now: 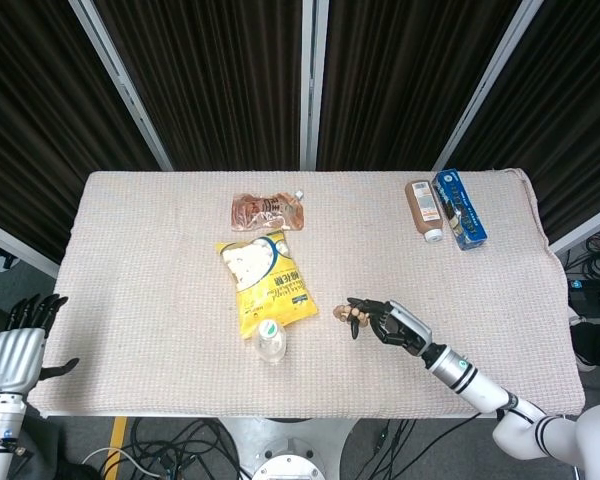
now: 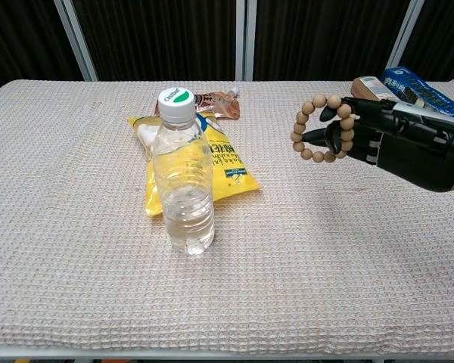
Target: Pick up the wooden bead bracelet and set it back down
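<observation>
The bracelet is grasped in the fingers of the right hand, clear of the table. The left hand is held released beyond the table's left edge.

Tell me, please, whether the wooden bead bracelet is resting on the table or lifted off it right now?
Lifted. In the chest view the wooden bead bracelet hangs as an open loop from the right hand, clear of the table.
</observation>
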